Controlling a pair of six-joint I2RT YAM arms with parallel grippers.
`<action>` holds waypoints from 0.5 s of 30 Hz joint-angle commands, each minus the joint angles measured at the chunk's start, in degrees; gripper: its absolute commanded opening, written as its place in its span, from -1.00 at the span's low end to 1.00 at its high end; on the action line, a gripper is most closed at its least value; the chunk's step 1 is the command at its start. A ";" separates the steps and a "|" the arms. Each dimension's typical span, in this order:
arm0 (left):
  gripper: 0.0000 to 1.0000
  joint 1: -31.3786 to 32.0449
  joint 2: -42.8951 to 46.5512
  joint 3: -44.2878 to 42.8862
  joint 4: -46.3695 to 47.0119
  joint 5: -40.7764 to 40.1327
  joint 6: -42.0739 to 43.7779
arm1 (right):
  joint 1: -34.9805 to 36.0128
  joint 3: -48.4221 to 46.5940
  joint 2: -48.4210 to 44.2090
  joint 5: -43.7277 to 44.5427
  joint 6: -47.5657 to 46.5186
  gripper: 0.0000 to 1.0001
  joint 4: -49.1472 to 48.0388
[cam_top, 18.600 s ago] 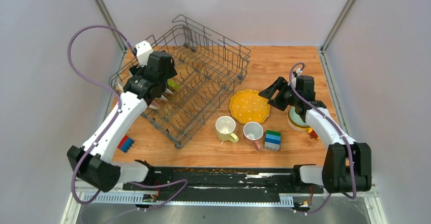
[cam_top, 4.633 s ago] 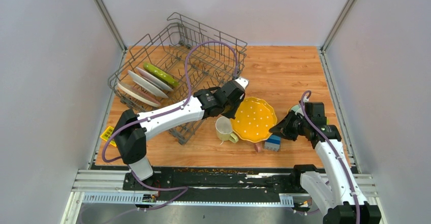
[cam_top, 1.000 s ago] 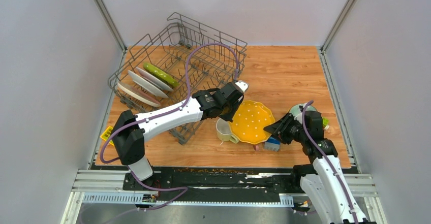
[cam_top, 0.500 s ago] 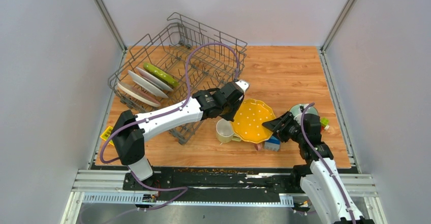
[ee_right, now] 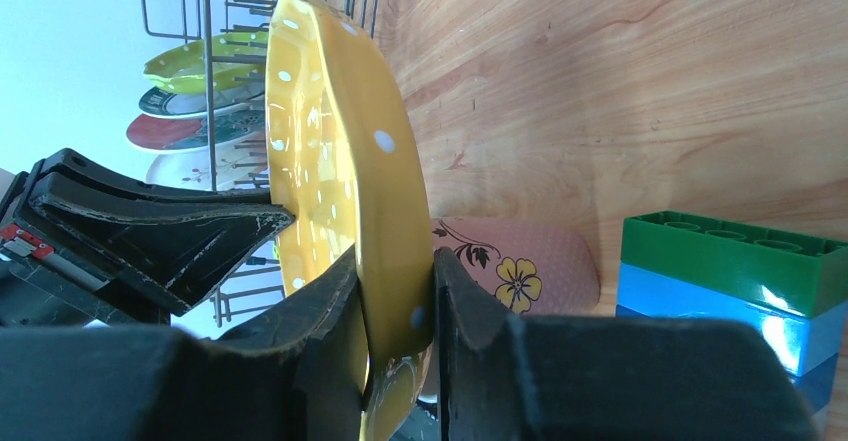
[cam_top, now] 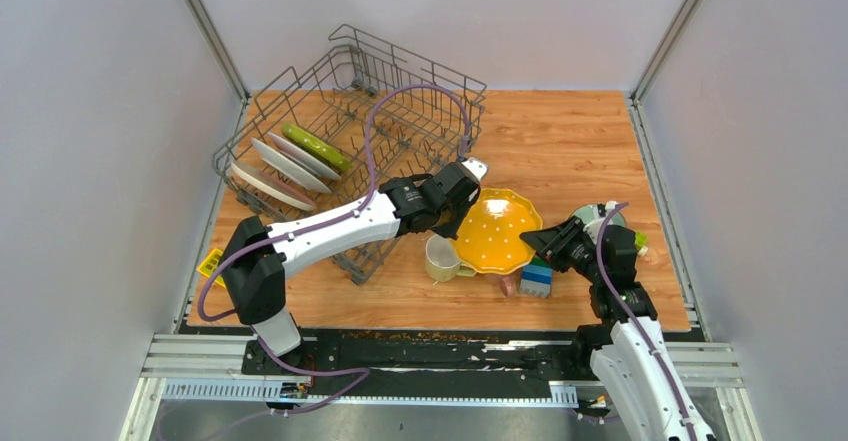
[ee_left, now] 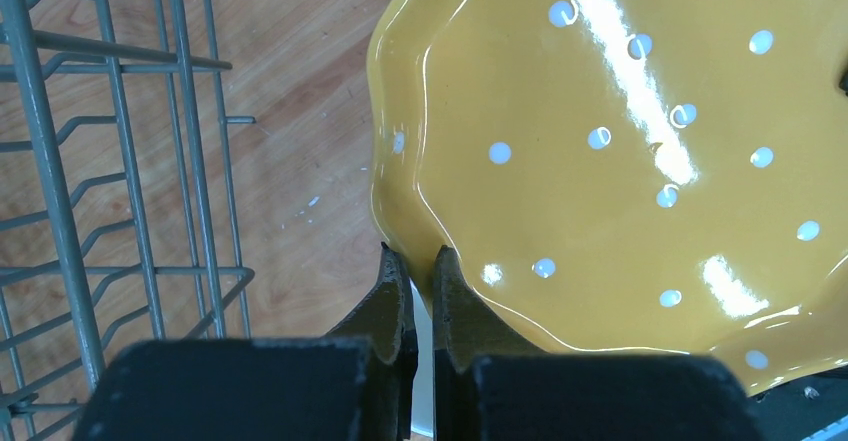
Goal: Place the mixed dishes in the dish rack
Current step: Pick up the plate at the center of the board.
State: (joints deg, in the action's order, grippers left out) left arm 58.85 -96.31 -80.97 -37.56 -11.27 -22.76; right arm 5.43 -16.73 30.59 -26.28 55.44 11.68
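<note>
Yellow dotted plate (cam_top: 495,231), both jaws pinching rim

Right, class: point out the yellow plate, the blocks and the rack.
Yellow plate (cam_top: 495,229): top view, its dotted centre.
Blocks (ee_right: 720,301): right wrist view, blue layer.
Rack (cam_top: 412,79): top view, far wire wall.

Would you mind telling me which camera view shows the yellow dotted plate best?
The top external view is best: nearly the whole yellow plate shows there, tilted, with its scalloped outline clear. The left wrist view shows only part of its glossy dotted face, cut off by the frame. The right wrist view shows it almost edge-on.
</note>
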 commanded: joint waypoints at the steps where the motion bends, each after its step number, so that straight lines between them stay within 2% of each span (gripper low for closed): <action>1: -1.00 7.65 0.43 -2.77 9.11 21.54 1.53 | 1.86 -5.48 -1.10 -9.65 2.95 -1.00 -17.59; 4: -0.96 7.60 1.89 -2.77 9.67 20.23 1.66 | 1.85 -6.60 -1.41 -9.42 3.98 -1.00 -17.13; 6: -0.84 7.60 2.66 -2.51 10.30 19.04 1.74 | 1.86 -7.09 -1.68 -9.10 4.78 -1.00 -16.96; 8: -0.64 7.61 3.35 -2.38 10.65 17.57 1.68 | 1.74 -7.46 -1.80 -8.74 5.72 -1.00 -16.96; 13: -0.01 7.55 4.98 -1.65 11.31 14.53 1.63 | 1.79 -7.70 -3.02 -7.59 8.23 -1.00 -17.04; 15: 0.15 7.51 5.41 -1.40 11.36 13.74 1.52 | 1.78 -7.75 -3.87 -7.05 8.76 -1.00 -17.04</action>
State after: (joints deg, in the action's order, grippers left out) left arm 61.39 -93.78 -81.03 -38.70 -10.92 -20.05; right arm 5.34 -18.50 29.74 -25.98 55.79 11.20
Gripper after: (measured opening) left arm 0.506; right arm 0.255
